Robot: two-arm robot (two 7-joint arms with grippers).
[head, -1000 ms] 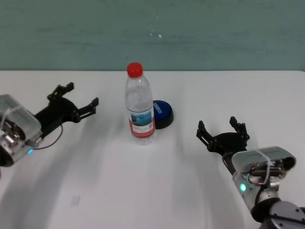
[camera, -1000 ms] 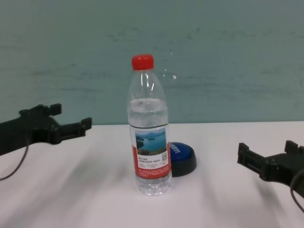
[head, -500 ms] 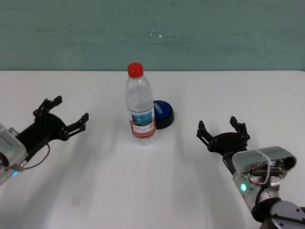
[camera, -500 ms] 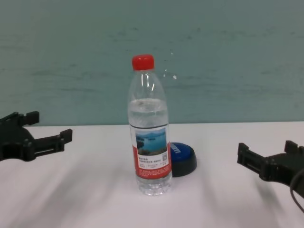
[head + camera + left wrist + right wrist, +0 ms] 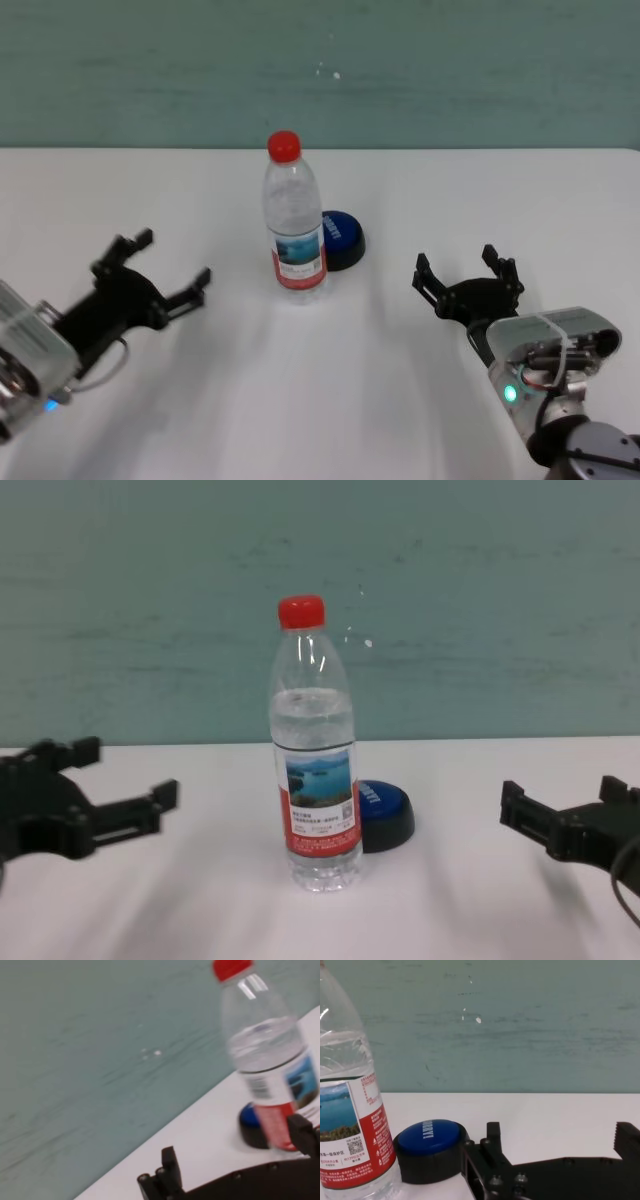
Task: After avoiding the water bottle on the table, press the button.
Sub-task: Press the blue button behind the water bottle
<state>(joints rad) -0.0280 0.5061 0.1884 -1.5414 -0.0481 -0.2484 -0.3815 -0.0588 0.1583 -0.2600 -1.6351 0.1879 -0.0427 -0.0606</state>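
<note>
The low blue dome button on its black base (image 5: 342,239) is sat on the plain white table (image 5: 330,400), tucked just behind and to the right of the tall clear plastic water bottle with the red cap (image 5: 293,225) (upright, seemingly touching it). The left gripper (image 5: 160,273) is held low over the table, well left of the bottle, fingers spread and empty. The right gripper (image 5: 468,271) is parked off to the right, also spread wide.
</note>
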